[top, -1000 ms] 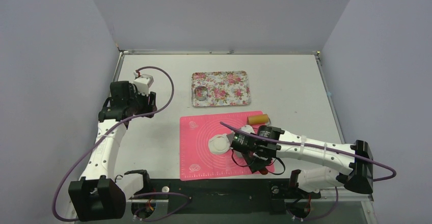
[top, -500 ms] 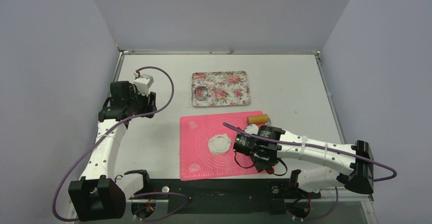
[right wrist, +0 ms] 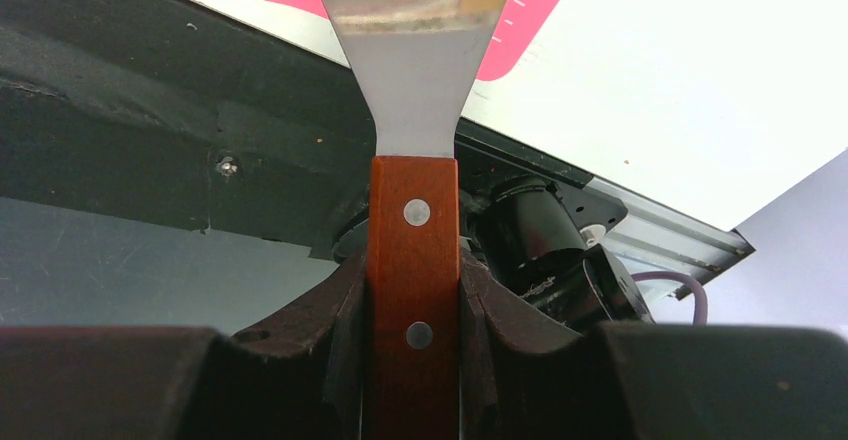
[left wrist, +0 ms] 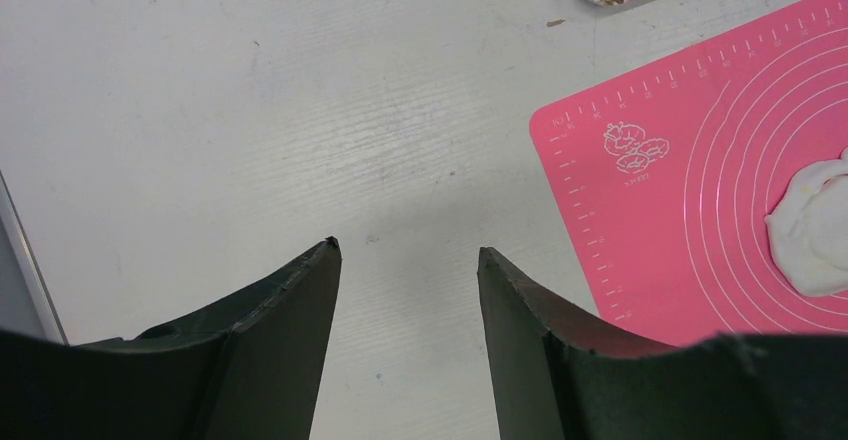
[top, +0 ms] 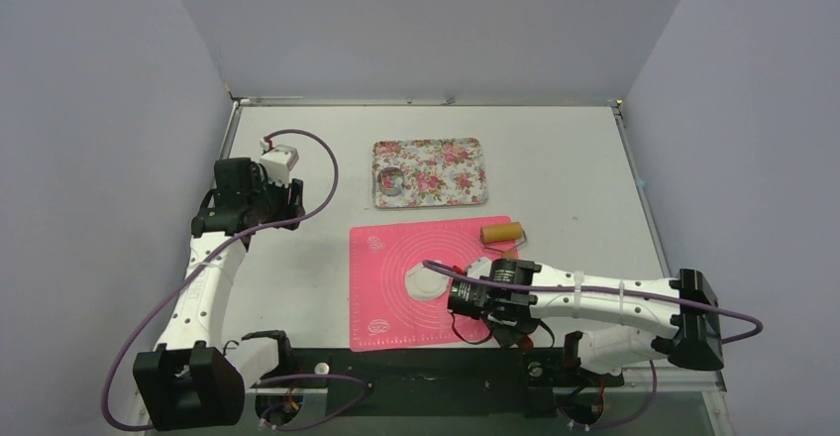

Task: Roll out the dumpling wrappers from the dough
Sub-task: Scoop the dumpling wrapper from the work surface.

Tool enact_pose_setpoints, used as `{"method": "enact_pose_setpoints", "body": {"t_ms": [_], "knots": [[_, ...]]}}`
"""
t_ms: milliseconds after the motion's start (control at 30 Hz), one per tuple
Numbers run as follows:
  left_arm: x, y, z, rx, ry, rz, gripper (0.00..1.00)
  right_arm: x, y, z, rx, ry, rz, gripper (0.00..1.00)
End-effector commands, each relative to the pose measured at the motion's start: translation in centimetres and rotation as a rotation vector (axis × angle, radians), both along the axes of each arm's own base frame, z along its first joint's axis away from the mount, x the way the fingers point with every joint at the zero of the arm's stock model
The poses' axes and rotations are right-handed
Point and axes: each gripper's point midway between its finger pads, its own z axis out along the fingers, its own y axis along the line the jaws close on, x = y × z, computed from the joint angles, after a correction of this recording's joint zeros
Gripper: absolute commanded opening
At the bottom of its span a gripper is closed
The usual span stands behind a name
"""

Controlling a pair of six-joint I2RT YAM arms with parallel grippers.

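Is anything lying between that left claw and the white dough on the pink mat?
Nothing visible does. Between the open left gripper and the dough there is only bare table and a strip of the pink mat. The right gripper, holding a scraper, is on the dough's other side.

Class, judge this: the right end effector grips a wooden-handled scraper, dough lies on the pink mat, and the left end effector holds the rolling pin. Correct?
No. The left end effector is open and empty, as the left wrist view shows; the rolling pin lies at the mat's far right corner. The rest stands.
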Motion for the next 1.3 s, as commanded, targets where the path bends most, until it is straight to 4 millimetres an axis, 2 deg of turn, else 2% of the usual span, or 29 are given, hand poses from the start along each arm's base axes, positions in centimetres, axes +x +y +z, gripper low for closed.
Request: {"method": "enact_pose_setpoints", "body": {"t_ms": [0,167,500,667,733,933,1100,1167,1267], "knots": [[0.7,-0.2,2.3,-0.012,-0.066,-0.005,0.51,1.0,0.8,-0.2,-0.007,-0.039,0.04,0.0],[0.6,-0.1,2.4,-0.009,-0.071,-0.007,0.51,0.5,2.4,0.2,0.015,-0.026,0.105,0.0],[0.7,-0.1,2.4,-0.009,-0.07,-0.008,0.51,0.1,4.1,0.1,0.046,-0.013,0.163,0.0],[0.8,-0.1,2.2,-0.009,-0.065,-0.009,0.51,0.6,3.4,0.7,0.017,-0.045,0.163,0.0],[0.9,-0.2,2.1,-0.013,-0.06,-0.014,0.51,1.3,4.0,0.8,0.033,-0.078,0.175,0.0],[0.9,-0.4,2.2,-0.022,-0.044,-0.017,0.51,1.6,4.7,-0.6,0.032,-0.07,0.218,0.0],[0.5,-0.3,2.4,-0.015,-0.065,-0.012,0.51,1.3,4.9,-1.2,0.086,-0.079,0.184,0.0],[0.5,-0.3,2.5,-0.015,-0.07,-0.011,0.51,1.2,4.3,-1.5,0.088,-0.083,0.159,0.0],[0.6,-0.3,2.8,-0.013,-0.079,-0.012,0.51,1.3,3.8,-0.9,0.095,-0.108,0.119,0.0]]}}
